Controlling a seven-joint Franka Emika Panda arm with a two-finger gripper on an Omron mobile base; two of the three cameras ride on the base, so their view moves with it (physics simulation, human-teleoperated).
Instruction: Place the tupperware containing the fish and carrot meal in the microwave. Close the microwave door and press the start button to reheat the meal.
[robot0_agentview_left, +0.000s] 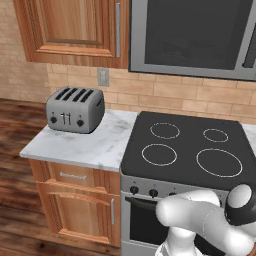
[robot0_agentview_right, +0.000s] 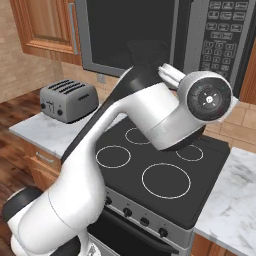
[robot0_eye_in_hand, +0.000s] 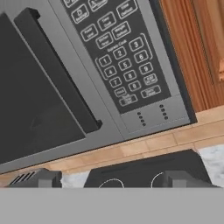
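Two dark fingertips of the wide-spread pincer (robot0_eye_in_hand: 109, 179) at frame bottom face the microwave door (robot0_eye_in_hand: 39, 100), glossy dark glass, shut

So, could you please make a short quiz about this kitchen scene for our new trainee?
1. True or false: the microwave door is shut.
2. What stands on the marble counter, left of the stove? A) kettle B) toaster C) plate
3. Fill in: in the hand view, the keypad lies between the door handle and the ____ cabinet.

Key: 1 true. 2 B, the toaster. 3 wooden; the cabinet borders the keypad side, and the gripper points at the microwave, jaws apart.
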